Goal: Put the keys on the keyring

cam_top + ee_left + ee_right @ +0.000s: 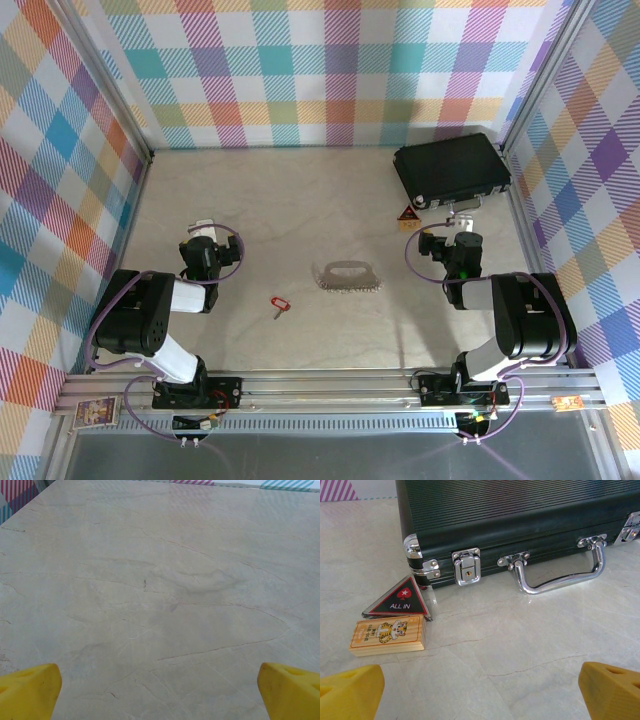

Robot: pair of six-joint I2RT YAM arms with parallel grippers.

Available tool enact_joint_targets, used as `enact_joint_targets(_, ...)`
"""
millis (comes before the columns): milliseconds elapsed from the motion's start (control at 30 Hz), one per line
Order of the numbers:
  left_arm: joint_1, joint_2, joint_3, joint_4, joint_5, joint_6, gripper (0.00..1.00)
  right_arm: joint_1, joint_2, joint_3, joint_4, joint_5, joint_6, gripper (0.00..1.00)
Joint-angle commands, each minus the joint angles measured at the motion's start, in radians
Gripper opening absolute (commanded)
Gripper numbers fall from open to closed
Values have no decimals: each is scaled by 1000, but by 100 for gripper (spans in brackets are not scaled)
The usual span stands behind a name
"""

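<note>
The key (279, 304) lies flat on the tabletop (300, 200), a little left of the middle and toward the near edge, with its red head uppermost in the top view. Its short blade seems to point toward the near left, though it is too small to be sure. The keyring (348, 277) lies just to the right of the key and slightly farther back. It is near the key but not touching it, with its arched side away from the arms and its straight, beaded edge facing them. Both things rest in the open stretch between the two arms, and neither is held.

The left pincer (159, 692) is up and to the left of the key, well apart from it. Its jaws are spread wide, with the yellow fingertips (27, 692) at the lower corners of its wrist view and bare marbled surface between them.

The right pincer (480, 692) is to the right of the keyring, well apart from it, and also gapes wide and holds nothing. It faces the black case (520, 525) in the far right corner. The case is shut, and its chrome handle (560, 572) rests on the surface beside a latch (466, 567). A triangular block (399, 600) marked "ALL IN" sits against the case's left corner. A small wooden block (386, 635) with a tiger picture lies just in front of the triangle.
</note>
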Motion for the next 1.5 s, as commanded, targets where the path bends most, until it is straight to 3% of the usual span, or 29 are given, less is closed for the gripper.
enact_joint_targets(0,-7,8,18,36,7,11,100,4,16,25,40,8,20,99)
enact_joint_targets(600,-7,5,18,31,36,19,100,3,12,20,46,8,20,99)
enact_joint_targets(867,-6,-72,34,-59,62,27,100,9,-83,48,-77,-15,-1,99)
enact_joint_targets(1067,-8,-248,68,-297,63,3,100,52,-219,79,-240,-5,-37,99)
enact_joint_targets(1133,-8,-322,102,-429,69,-26,100,69,-264,110,-334,36,15,99)
enact_joint_targets(1267,-16,-450,209,-778,65,-213,100,90,-347,274,-739,65,174,99)
enact_joint_targets(1367,-24,-498,282,-988,145,-307,100,126,-408,311,-862,45,196,99)
enact_joint_targets(1467,-30,-531,311,-1091,312,-363,100,165,-438,364,-1020,3,213,99)
